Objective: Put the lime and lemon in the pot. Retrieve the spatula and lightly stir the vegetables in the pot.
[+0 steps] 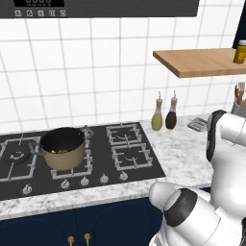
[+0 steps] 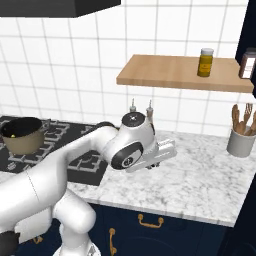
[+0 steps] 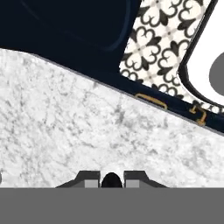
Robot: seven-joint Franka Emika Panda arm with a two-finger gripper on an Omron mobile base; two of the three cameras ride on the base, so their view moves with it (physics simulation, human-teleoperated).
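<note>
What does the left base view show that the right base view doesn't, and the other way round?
Left base view: the row of stove knobs, the control panel up top, and the grey head of the spatula beside the arm.
Right base view: a second, dark jar at the shelf's end and a brass drawer handle.
Shared: the pot on the stove, the two bottles, the wooden shelf with its yellow jar, and the utensil holder.
</note>
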